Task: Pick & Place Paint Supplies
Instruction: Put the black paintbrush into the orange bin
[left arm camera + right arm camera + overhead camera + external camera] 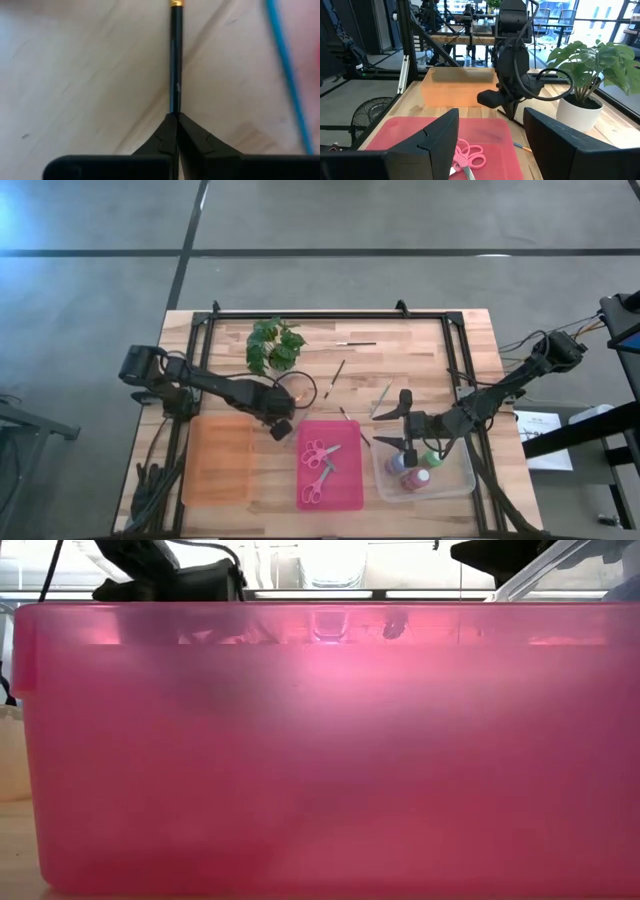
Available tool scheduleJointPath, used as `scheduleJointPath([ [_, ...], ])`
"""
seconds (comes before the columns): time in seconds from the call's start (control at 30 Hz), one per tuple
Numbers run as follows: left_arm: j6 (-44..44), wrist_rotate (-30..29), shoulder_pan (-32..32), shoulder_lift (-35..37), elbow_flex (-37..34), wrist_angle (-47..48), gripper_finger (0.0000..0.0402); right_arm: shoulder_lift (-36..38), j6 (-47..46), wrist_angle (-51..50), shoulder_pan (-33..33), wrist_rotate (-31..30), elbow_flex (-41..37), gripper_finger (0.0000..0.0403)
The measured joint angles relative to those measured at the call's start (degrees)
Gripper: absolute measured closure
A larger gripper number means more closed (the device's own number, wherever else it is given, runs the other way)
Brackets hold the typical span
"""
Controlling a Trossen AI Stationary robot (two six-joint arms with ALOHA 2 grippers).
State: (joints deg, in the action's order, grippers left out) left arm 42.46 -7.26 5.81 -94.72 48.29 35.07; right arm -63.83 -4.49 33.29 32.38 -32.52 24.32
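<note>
My left gripper [281,427] stands by the far left corner of the pink tray [330,500], shut on a thin dark brush [175,60]; the right wrist view shows it pointing down [510,112]. My right gripper [398,420] is open over the far left edge of the clear bin [468,472], touching nothing. The bin holds a green bottle [432,458], a pink-red one [415,478] and a purple one [397,463]. Two pink-handled scissors [320,452] [317,482] lie in the pink tray. Loose brushes [338,373] [381,398] [355,342] lie on the wood. My left gripper pinches the dark handle of the brush [175,107] between its two fingertips [165,132]. The handle runs straight on from the fingers, in line with them, to its gold ferrule [175,2]. It sits over bare wood; lifted or resting, I cannot tell.
An orange bin [217,460] sits left of the pink tray. The potted plant [275,345] stands behind the left gripper. Another brush [352,423] lies off the pink tray's far right corner. The pink tray's wall [320,740] fills the low view. Black frame rails [330,314] edge the table.
</note>
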Motion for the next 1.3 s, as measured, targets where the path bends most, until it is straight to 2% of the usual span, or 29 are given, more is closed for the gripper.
scheduleJointPath([
  [0.23, -1.72, -0.38, 0.34, 0.56, 1.69, -2.66, 0.0399, 0.00, -0.01, -0.02, 0.00, 0.05, 0.00, 0.0184],
  [0.7, -3.10, -0.95, 0.76, 2.64, 2.28, -1.24, 0.0398, 0.00, -0.06, 0.01, 0.00, 0.98, -0.11, 0.0184],
  [1.03, -2.10, 0.85, 3.50, 2.60, 1.88, -0.39, 0.0345, 0.00, -0.43, -0.02, 0.00, 1.08, -0.11, 0.0184],
  [1.3, -0.94, 2.40, 5.02, 2.47, 1.88, 0.02, 0.0339, 0.00, -0.46, -0.02, 0.00, 1.08, -0.11, 0.0184],
])
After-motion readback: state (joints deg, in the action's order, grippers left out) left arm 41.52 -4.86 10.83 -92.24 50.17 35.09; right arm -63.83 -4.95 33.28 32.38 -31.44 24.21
